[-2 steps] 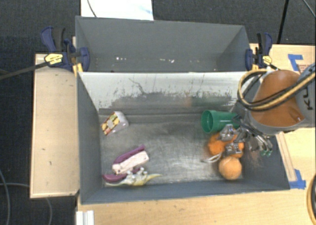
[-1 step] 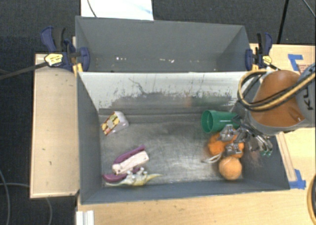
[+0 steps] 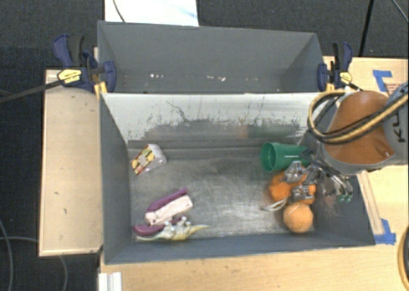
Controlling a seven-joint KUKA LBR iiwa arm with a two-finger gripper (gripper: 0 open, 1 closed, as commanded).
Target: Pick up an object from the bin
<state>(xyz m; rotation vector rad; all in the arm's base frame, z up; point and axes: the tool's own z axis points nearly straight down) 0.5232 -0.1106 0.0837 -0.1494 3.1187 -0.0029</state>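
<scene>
The grey metal bin (image 3: 204,59) holds a few loose things, and the landmark here is the green plastic cup (image 3: 281,155), which lies on its side near the bin's right end with its mouth turned left. Far to the left of the cup, at about its own height in the view, lies a small yellow, white and red packet (image 3: 147,158), alone on the floor. Also well left of the cup but lower, toward the near wall, rests a purple and white plastic piece (image 3: 170,206). Just below that piece, farther from the cup still, is a thin pale yellow and purple piece (image 3: 171,230), lying close along the near wall. Directly below the cup, just beside it, sits a small orange lump (image 3: 278,190). Below the cup and slightly right lies a round orange ball (image 3: 298,217), near the lump. The jaws hang low just below and right of the cup, between the lump and the ball and partly over both. Whether they are spread or closed, and whether anything is between them, cannot be told. Right of the cup the arm's rounded orange wrist cover (image 3: 361,133) with its looped cables rises over the bin's right wall.
</scene>
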